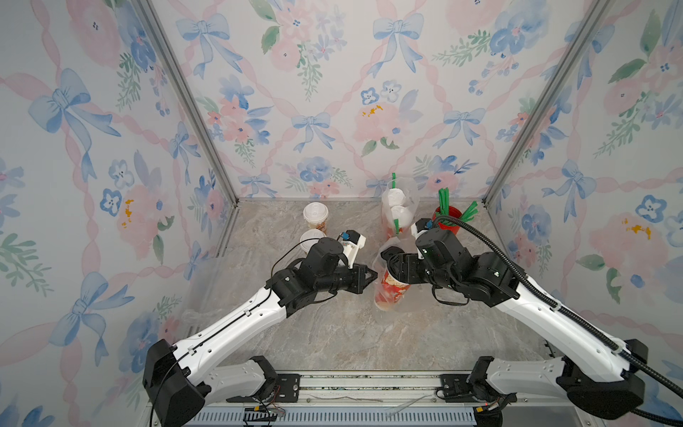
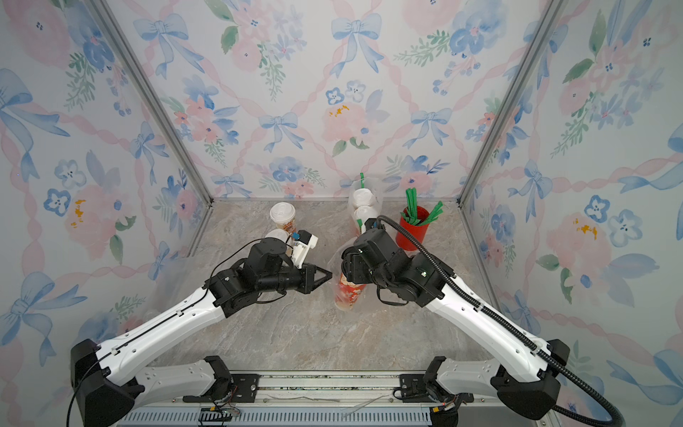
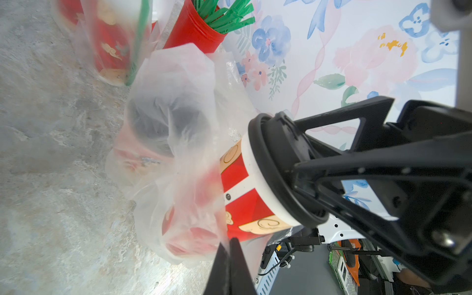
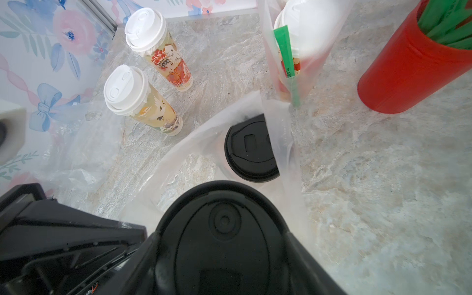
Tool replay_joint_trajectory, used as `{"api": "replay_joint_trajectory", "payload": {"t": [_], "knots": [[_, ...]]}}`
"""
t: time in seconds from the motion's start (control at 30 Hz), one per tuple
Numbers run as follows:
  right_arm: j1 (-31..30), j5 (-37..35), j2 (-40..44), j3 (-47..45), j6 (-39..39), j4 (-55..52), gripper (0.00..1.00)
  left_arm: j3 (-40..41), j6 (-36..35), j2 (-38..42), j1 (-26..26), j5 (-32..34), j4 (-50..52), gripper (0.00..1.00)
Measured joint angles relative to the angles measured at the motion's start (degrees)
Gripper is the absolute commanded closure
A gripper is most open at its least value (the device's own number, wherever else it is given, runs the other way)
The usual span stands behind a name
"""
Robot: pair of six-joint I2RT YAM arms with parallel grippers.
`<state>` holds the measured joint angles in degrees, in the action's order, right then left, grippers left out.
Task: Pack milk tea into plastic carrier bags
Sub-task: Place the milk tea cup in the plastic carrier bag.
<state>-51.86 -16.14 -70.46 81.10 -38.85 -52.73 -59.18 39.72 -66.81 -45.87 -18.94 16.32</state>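
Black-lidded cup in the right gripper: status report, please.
Right gripper shut on black-lidded cup, partly inside open bag. Left gripper shut on the bag's edge. Second black-lidded cup already inside, beside it; nothing blocking.

Red cup (image 3: 245,194) with black lid (image 3: 275,158), two cream white-lidded cups (image 4: 148,107), green straws (image 4: 444,25), floral walls (image 1: 332,92).

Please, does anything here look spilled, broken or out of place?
Nothing stands out. No spill shows on the table, and the two cream cups stand upright with lids on. The right gripper holds a black-lidded cup partly inside the open bag.
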Motion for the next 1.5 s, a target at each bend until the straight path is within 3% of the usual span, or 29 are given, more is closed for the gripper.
{"api": "replay_joint_trajectory", "payload": {"t": [0.73, 1.13, 1.5], "knots": [[-4.79, -6.38, -2.14, -5.33, -3.17, 1.14, 0.59, 0.04, 1.05, 2.16, -0.26, 1.14, 0.11, 1.00], [-6.45, -11.32, -3.50, -2.32, -2.49, -3.85, 0.60, 0.92, 1.31, 2.14, -0.26, 2.21, -0.13, 1.00], [-6.78, -9.33, -0.96, -2.16, -3.04, -1.90, 0.60, 2.45, 1.33, 1.14, -0.26, 2.14, -0.59, 1.00]]}}
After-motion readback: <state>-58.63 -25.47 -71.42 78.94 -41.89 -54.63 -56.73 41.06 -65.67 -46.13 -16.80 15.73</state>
